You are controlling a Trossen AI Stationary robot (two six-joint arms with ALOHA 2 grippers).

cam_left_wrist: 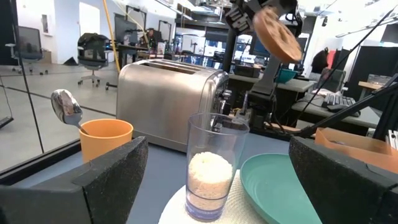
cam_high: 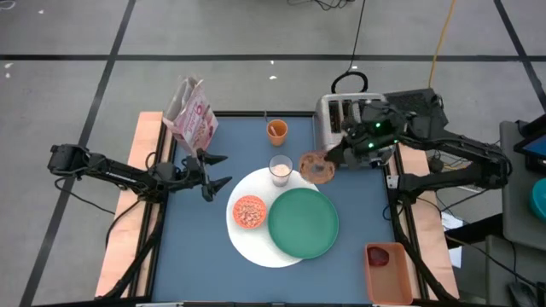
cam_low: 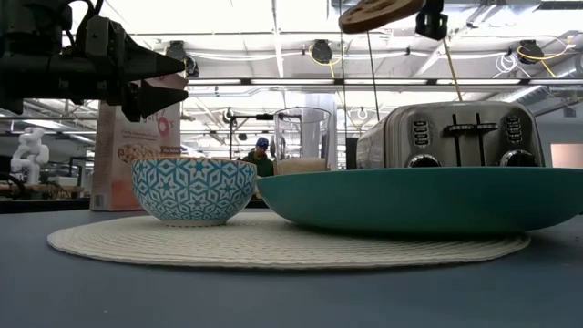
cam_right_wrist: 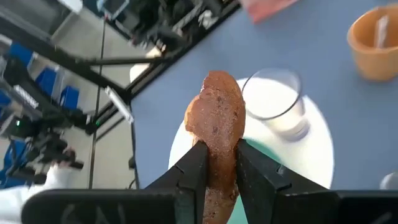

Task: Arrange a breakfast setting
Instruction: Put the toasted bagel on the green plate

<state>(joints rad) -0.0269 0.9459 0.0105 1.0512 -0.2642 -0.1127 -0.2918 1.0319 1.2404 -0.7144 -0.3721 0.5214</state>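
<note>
My right gripper (cam_high: pixel 328 162) is shut on the brown bagel (cam_high: pixel 316 167), held high above the table between the toaster and the milk glass (cam_high: pixel 280 170). The glass, the small cereal bowl (cam_high: pixel 249 211) and the green plate (cam_high: pixel 303 223) stand on the large white round plate (cam_high: pixel 256 247), which looks woven. The orange cup (cam_high: pixel 276 130) stands behind the glass with a spoon (cam_left_wrist: pixel 65 107) in it. The dark red fruit (cam_high: pixel 379 253) lies in a tray. My left gripper (cam_high: pixel 213 173) is open and empty, above the table left of the white plate. My right gripper pinches the bagel between its two fingers (cam_right_wrist: pixel 194 167), one on each flat face (cam_right_wrist: pixel 217 158), near the rim on the gripper's side. The bagel stands edge-on out of the fingers. In the low view it is tilted (cam_low: pixel 378 13) and lifted clear of everything.
The silver toaster (cam_high: pixel 348 118) stands at the far right, close behind the right gripper. The pink cereal box (cam_high: pixel 193 115) stands at the far left, just behind the left gripper. A pink-orange tray (cam_high: pixel 388 271) sits at the near right corner. Bare blue table lies near left.
</note>
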